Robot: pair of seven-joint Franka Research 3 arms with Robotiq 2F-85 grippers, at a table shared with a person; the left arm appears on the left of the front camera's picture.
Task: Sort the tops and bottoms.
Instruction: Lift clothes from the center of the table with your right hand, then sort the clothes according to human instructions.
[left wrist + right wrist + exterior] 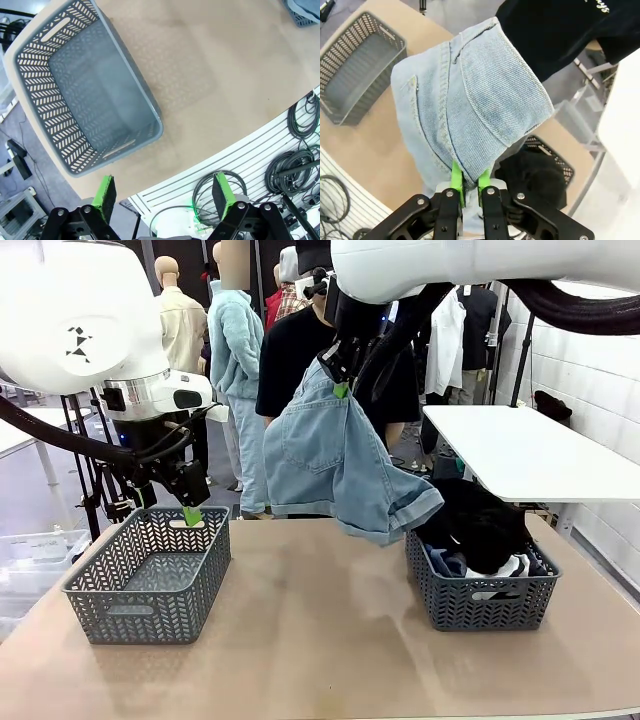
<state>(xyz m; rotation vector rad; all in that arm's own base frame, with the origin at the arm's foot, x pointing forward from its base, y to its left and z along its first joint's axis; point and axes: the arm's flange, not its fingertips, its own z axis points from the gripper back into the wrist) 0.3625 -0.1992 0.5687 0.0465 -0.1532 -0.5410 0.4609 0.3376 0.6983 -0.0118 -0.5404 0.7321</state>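
Basket (150, 580) at left sits empty on the bench (320, 640); left gripper (192, 515) waits above its rim, jaws released. Right gripper (342, 390), jaws clenched on pale denim bottoms (335, 465), holds them aloft mid-bench. Remaining garments fill the right basket (480, 595). Next move: carry leftward, lower, release.

Under the left gripper (162, 197): the grey basket (150, 575) is open, nothing inside.
Between the two baskets: bare table (320, 640), free to pass.
Under the right gripper (342, 390): the pale denim shorts (335, 460) hang down and block the middle air.
Right basket (485, 595): full, a black top (485, 520) heaps above its rim.
Behind the shorts: a person (300, 355) stands close.
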